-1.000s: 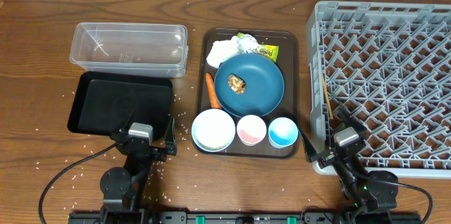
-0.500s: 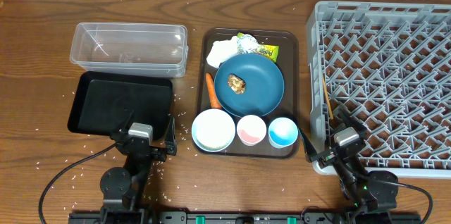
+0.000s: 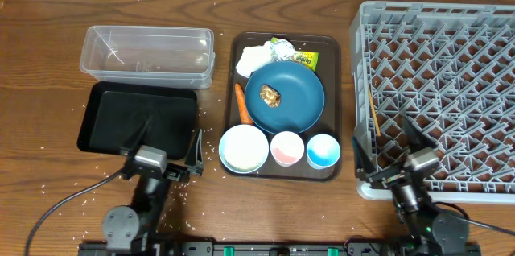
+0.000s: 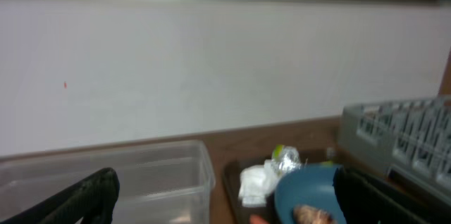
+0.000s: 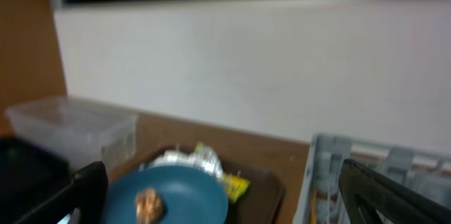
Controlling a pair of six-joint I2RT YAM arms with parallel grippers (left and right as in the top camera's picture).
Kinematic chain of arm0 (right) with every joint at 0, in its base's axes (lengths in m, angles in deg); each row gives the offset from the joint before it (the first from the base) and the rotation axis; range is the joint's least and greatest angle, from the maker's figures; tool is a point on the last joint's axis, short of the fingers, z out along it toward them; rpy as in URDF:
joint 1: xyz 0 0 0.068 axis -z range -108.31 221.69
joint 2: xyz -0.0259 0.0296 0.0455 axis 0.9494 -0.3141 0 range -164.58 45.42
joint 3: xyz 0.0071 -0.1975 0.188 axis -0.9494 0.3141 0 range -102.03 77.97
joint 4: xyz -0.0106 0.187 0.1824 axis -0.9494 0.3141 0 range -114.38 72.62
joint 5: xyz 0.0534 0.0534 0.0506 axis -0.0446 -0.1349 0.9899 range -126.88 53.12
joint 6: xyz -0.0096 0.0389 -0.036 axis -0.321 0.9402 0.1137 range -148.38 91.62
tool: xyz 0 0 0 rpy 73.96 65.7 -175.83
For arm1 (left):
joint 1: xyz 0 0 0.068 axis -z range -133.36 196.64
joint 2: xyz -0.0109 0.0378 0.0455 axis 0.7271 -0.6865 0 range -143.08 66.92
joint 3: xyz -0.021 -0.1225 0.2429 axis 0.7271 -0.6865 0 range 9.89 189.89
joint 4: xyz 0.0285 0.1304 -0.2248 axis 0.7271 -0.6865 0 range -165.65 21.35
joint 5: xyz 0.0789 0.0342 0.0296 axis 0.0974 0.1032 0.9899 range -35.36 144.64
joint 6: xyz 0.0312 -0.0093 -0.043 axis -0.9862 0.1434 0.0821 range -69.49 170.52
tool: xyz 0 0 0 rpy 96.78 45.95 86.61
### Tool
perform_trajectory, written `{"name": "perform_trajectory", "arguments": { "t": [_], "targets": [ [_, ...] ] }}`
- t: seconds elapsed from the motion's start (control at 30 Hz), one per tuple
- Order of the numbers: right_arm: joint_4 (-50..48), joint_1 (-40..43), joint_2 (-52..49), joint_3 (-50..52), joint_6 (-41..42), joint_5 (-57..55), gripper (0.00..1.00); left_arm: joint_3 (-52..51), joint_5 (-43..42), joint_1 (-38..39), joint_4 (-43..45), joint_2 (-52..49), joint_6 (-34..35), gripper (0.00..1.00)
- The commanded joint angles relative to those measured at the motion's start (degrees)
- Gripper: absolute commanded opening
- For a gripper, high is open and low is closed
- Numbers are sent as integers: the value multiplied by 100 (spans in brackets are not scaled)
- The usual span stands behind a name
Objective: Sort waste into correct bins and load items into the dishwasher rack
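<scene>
Both arms have shifted slightly upward. The left gripper (image 3: pixel 167 145) and right gripper (image 3: pixel 386 150) are spread and empty. Tissue (image 3: pixel 251 59), carrot (image 3: pixel 241 105) and plate (image 3: pixel 298 95) wait on the tray (image 3: pixel 332 47) mid-table, between tub (image 3: pixel 149 30) and rack (image 3: pixel 451 63), reachable by either.

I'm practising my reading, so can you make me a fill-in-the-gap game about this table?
The brown food lump lies on the round plate that is dark ____.
Between the white bowl and the blue-inside cup stands a small white cup that is ____ inside.
The left claw and right claw are both ____.
Missing words: blue, pink, open.
</scene>
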Motion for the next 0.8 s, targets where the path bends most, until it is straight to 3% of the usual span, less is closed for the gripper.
{"name": "perform_trajectory", "arguments": {
  "t": [0.0, 0.3, 0.53, 0.63, 0.77],
  "targets": [
    [352, 109, -315, -857, 271, -529, 99, 1029, -114, 22, -439, -407, 140, 98],
    [2712, 109, -3193, -3816, 264, -291, 99, 4124, -269, 24, -2686, -3230, 138, 98],
    [5394, 109, -5936, -6743, -109, -289, 99, 6937, -872, 24, -4798, -5541, 155, 98],
    [6024, 109, -6787, -7569, -448, -293, 99, 7541, -879, 24, -5335, -6183, 155, 98],
    [6255, 109, -7436, -7936, -249, 219, 99, 7589, -951, 24, -5462, -6634, 208, 98]
  ]
}}
